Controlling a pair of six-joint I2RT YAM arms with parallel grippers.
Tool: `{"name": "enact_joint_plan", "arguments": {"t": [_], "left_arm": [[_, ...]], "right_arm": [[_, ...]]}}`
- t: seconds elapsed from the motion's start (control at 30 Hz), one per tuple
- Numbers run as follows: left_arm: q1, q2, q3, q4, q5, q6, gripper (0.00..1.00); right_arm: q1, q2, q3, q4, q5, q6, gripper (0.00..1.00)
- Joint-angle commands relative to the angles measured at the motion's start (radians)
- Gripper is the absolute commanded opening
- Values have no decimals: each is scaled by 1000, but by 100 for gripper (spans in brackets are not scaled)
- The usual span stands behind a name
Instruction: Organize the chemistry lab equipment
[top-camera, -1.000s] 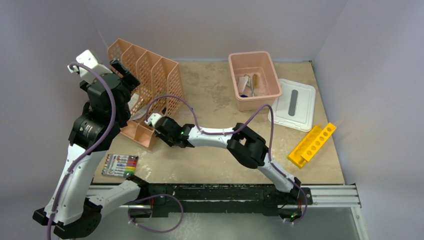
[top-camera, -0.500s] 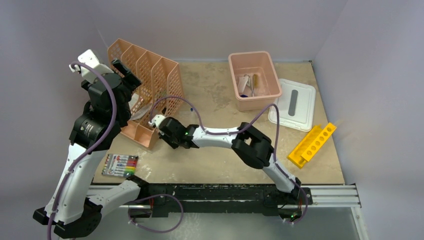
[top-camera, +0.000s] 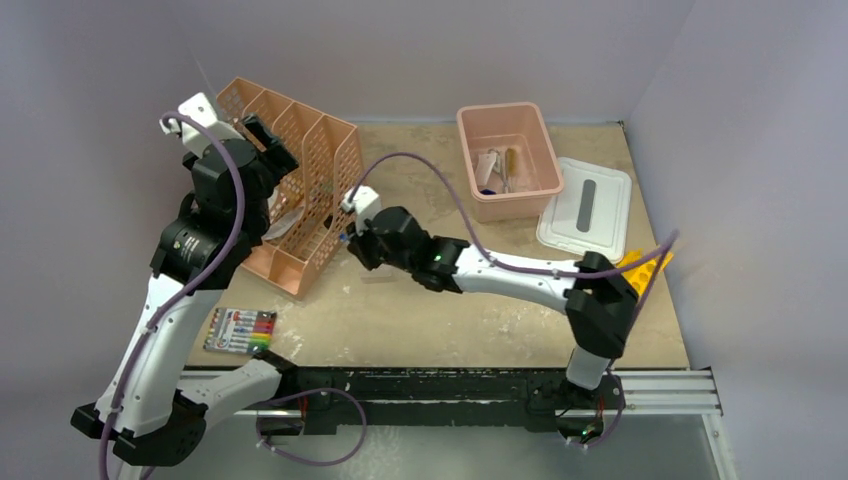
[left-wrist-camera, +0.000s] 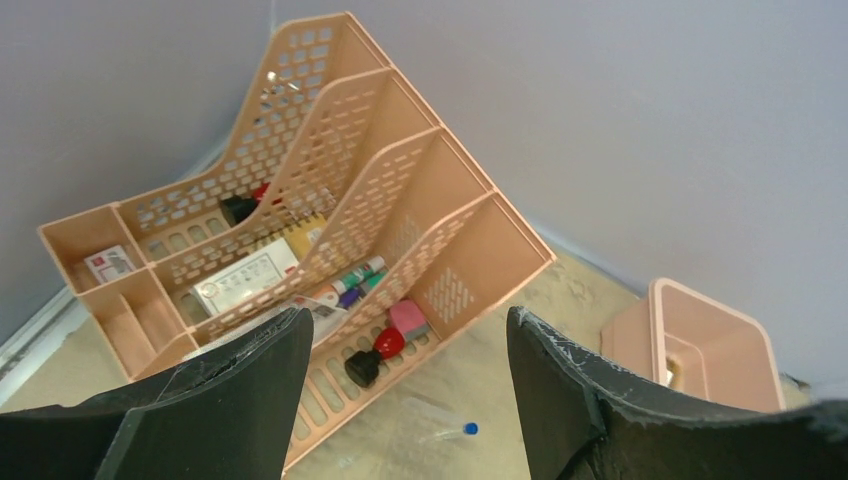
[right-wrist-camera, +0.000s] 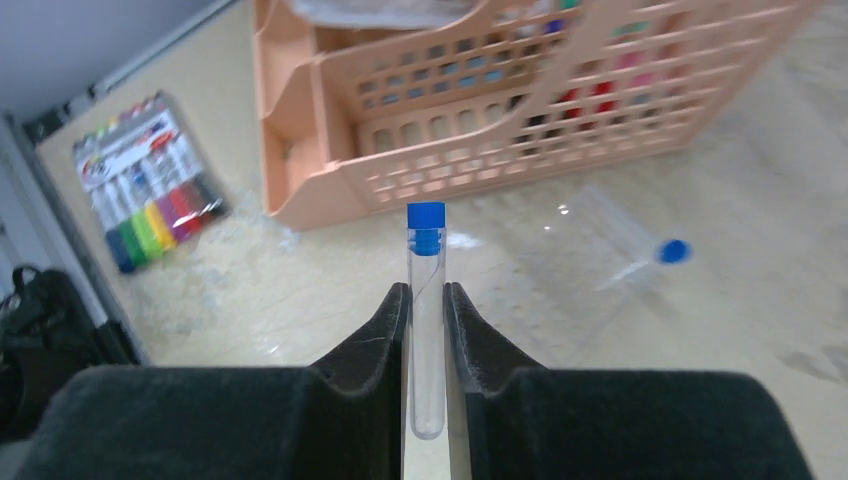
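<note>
Pinching a blue-capped tube (right-wrist-camera: 426, 265) with our right gripper (right-wrist-camera: 427, 292); second tube (right-wrist-camera: 630, 245) at two o'clock. Left gripper (left-wrist-camera: 405, 320) spread, empty.

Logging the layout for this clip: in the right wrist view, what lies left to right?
Left to right: pack of coloured markers → blue-capped tube held in the right gripper → loose blue-capped tube on the table. The orange file organiser spans most of the width, so it is left out.

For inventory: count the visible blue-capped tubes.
2. The held tube is clamped in the right claw; the loose tube lies on the table by the orange organiser. The pink bin may hide more.
</note>
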Motion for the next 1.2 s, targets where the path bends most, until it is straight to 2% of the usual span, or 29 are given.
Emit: {"name": "enact_joint_plan", "arguments": {"t": [0.0, 0.27, 0.4, 0.53, 0.63, 0.77, 0.9, 1.07, 1.17], "left_arm": [[4, 25, -11, 64, 136, -16, 71], [4, 107, -146, 271, 459, -97, 71], [1, 165, -259, 454, 695, -161, 68], [-23, 214, -354, 673, 926, -224, 67], [-70, 252, -380, 806, 1029, -233, 67], [-117, 295, -385, 870, 1072, -233, 67], [-126, 316, -377, 875, 1056, -223, 66], [-129, 347, -366, 888, 1055, -231, 50], [-128, 358, -359, 891, 1053, -232, 46]], "right_arm": [[-102, -139, -78, 92, 62, 107, 14], [-325, -309, -117, 46, 40, 325, 14], [-425, -343, -118, 42, -19, 452, 14], [-470, -364, -106, 50, -54, 528, 14], [-490, -371, -88, 47, -80, 576, 15], [-515, -373, -77, 58, -135, 628, 15], [-539, -379, -75, 65, -164, 659, 15], [-557, -385, -78, 65, -209, 692, 15], [-564, -386, -80, 65, -228, 707, 15]]}}
